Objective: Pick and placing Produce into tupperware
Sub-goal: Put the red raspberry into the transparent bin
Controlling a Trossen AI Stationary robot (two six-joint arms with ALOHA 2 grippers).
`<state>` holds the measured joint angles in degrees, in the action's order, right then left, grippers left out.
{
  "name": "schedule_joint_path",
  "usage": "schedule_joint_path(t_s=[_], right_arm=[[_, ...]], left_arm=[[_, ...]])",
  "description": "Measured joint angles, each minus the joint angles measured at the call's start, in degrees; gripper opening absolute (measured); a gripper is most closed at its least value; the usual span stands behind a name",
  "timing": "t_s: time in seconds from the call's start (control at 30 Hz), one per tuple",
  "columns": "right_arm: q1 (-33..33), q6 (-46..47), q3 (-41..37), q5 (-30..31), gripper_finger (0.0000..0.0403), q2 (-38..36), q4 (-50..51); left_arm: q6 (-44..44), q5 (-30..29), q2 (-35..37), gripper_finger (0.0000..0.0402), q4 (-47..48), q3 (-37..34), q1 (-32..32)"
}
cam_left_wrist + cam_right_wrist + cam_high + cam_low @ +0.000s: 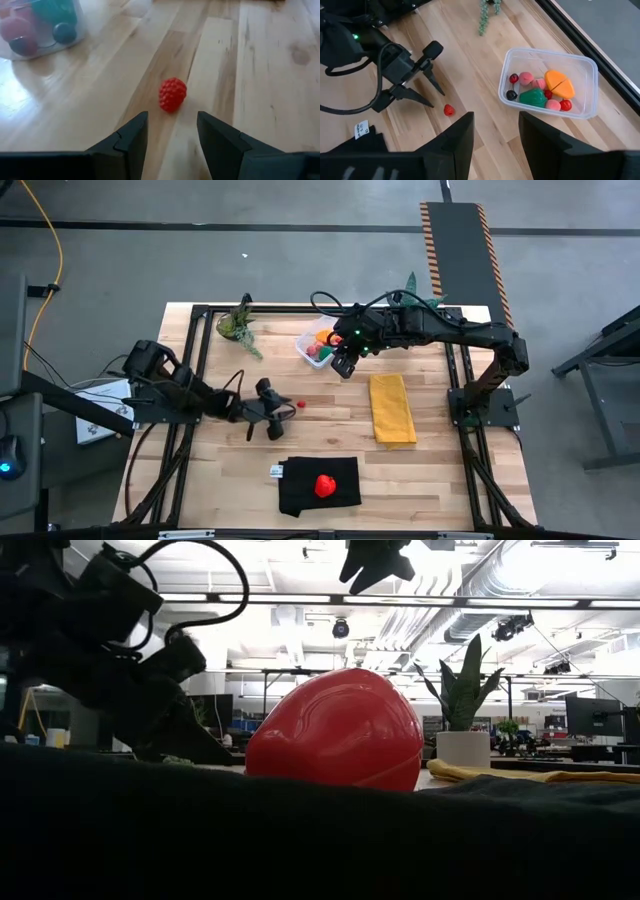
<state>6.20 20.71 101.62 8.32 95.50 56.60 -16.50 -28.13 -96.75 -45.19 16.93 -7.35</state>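
Left gripper (172, 137) released, empty, just short of raspberry (173, 94); right gripper (496, 135) parted, empty, above tub (549, 83); strawberry (335, 730) fills low view only.

Bright overhead light; blurred dark low foreground.

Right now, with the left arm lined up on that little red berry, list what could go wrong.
1. The red berry is small and round, lying loose on the bare table just ahead of the left gripper, whose jaws stand open; a slightly off approach could nudge it rolling away.
2. The right gripper hovers near the tupperware, so both arms may crowd each other at drop-off.
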Motion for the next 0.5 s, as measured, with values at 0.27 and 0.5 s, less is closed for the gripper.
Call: schedule_joint_path(t_s=[0.27, 0.5], right_arm=[[0.00, 0.00, 0.00, -0.02, 0.0147, 0.00, 0.15], [0.00, -0.06, 0.00, -0.02, 0.0147, 0.00, 0.15]], left_arm=[[2.98, 3.63, 0.00, 0.0160, -0.21, 0.00, 2.49], [5.78, 5.13, 0.02, 0.0160, -0.57, 0.00, 4.09]])
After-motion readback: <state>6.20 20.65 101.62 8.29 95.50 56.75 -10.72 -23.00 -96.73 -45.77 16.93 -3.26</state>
